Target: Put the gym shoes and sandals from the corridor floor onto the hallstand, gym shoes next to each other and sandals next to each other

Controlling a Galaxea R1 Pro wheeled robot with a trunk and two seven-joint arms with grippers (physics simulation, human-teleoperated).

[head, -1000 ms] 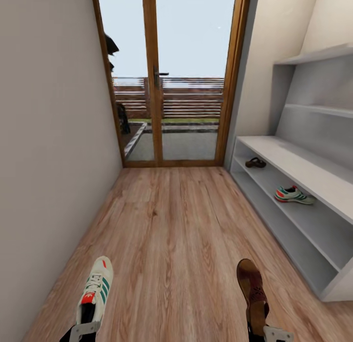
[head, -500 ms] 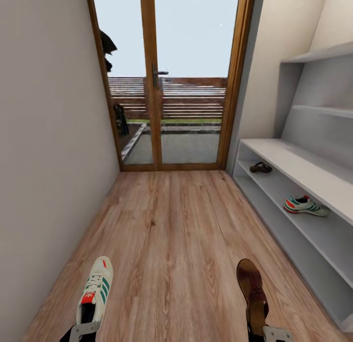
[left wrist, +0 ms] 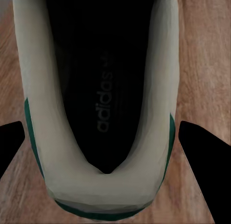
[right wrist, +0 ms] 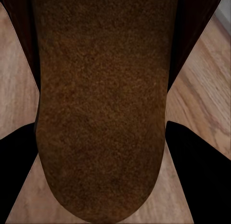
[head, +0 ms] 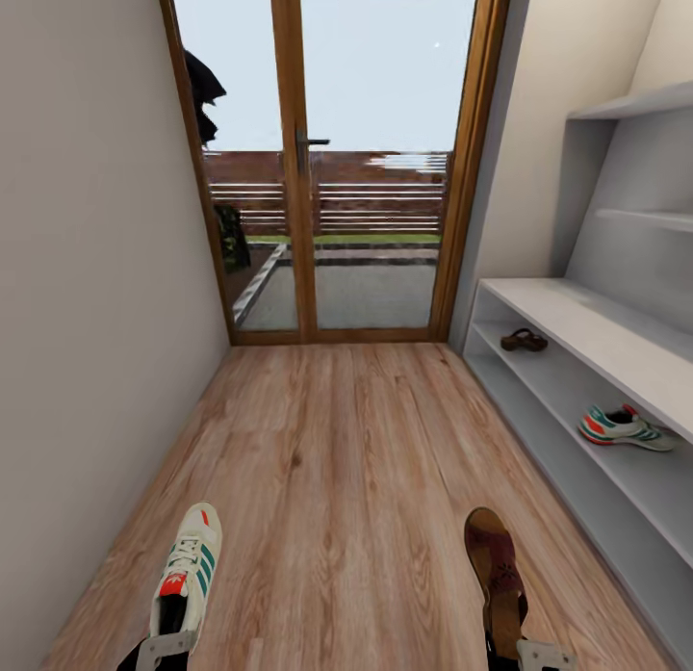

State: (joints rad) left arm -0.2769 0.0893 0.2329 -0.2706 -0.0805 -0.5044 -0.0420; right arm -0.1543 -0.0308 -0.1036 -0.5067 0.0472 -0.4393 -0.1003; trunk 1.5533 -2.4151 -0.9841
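Head view: the robot faces down the corridor toward a glazed door. Each arm carries one item.

Left pincer: closed on the heel of a gym shoe, held above the floor. Left wrist view shows the heel collar between the two dark fingers. Long axis runs away from the robot, toe toward the door, sole down.

Right pincer: closed on the heel end of a sandal. Right wrist view shows the tan footbed between the fingers. Long axis also runs away from the robot, toe forward, tilted slightly to the robot's left.

Shoe rack stands along the right wall. On its upper low shelf: the second sandal near the door end, the second gym shoe nearer the robot, well apart. That shoe lies along the shelf, toe toward the robot's end, as far as can be judged.

Step in hand, as judged: carrying both items to the rack. To do it well:
- turn the base toward the rack before reaching;
- keep both grips firm, items level, clear of the bench top's edge;
- set the held sandal just beside the shelved sandal, the held shoe just beside the shelved shoe;
- release only once the soles rest fully on the shelf.
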